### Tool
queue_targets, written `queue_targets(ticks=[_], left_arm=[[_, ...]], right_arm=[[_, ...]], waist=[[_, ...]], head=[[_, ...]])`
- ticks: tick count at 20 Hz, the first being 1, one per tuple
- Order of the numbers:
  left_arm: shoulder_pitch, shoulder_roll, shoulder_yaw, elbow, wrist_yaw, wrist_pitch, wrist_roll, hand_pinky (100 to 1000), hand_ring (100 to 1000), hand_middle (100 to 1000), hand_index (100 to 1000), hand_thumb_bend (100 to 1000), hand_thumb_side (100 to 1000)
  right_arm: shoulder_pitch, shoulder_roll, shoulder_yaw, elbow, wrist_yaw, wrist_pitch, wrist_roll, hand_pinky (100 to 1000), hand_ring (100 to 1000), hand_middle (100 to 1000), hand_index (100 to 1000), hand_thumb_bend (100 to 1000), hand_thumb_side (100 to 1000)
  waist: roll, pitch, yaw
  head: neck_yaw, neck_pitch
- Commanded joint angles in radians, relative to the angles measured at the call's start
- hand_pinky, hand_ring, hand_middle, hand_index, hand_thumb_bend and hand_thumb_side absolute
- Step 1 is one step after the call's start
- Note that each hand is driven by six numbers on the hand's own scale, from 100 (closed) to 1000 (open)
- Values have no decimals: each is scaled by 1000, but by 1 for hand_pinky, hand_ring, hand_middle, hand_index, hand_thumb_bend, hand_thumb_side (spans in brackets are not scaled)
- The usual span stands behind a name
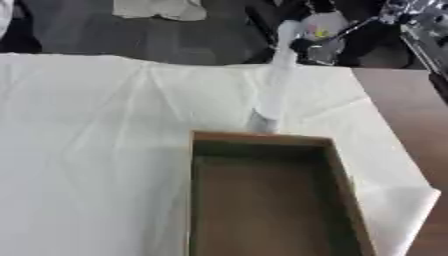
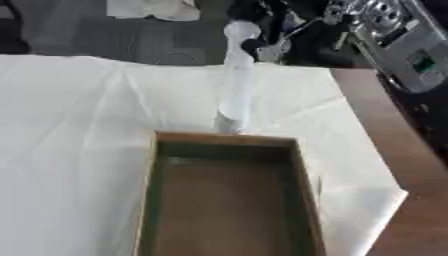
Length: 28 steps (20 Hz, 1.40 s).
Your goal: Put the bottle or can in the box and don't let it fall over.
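A tall pale bottle (image 2: 233,85) is upright just behind the far wall of the open brown box (image 2: 156,200). Its base (image 1: 262,121) is close to the box's far rim, and I cannot tell whether it rests on the cloth or hangs just above it. My right hand (image 1: 308,46), black and blurred, comes in from the upper right and is curled round the bottle near its top. The box's inside is bare brown floor. My left hand shows in neither view.
A white cloth (image 1: 96,150) covers the table, and bare brown tabletop (image 1: 411,110) shows along the right side. My grey right arm with a green patch shows at the far right. Dark floor and white fabric (image 1: 162,9) lie beyond the far edge.
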<state>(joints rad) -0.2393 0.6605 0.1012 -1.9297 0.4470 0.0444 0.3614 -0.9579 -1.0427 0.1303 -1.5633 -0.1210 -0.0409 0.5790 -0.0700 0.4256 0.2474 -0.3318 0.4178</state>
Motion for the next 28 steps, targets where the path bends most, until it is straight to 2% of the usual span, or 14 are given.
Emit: queue_targets(ticks=[1, 5, 14, 28], left_arm=[[-9, 18, 5, -18, 4, 0, -3, 787, 839, 804, 834, 254, 1000], [-11, 18, 5, -20, 7, -1, -3, 788, 839, 804, 834, 255, 1000], [-11, 19, 5, -22, 8, -2, -4, 789, 840, 805, 834, 254, 1000], [-9, 21, 6, -24, 12, -3, -6, 792, 842, 807, 834, 255, 1000]], right_arm=[[-15, -21, -11, -5, -10, 3, 1, 810, 750, 639, 747, 199, 100], [-17, -21, -10, -7, -14, 7, 7, 807, 738, 625, 738, 185, 100], [-8, -29, -21, -23, -32, 3, 13, 803, 742, 632, 743, 218, 100], [3, -38, -19, -60, -66, 3, 24, 802, 747, 640, 749, 228, 117]], waist=[[5, -15, 1], [4, -13, 0], [3, -13, -2], [5, -26, -6]], head=[[-5, -14], [-6, -13], [-5, -16], [-9, -20]])
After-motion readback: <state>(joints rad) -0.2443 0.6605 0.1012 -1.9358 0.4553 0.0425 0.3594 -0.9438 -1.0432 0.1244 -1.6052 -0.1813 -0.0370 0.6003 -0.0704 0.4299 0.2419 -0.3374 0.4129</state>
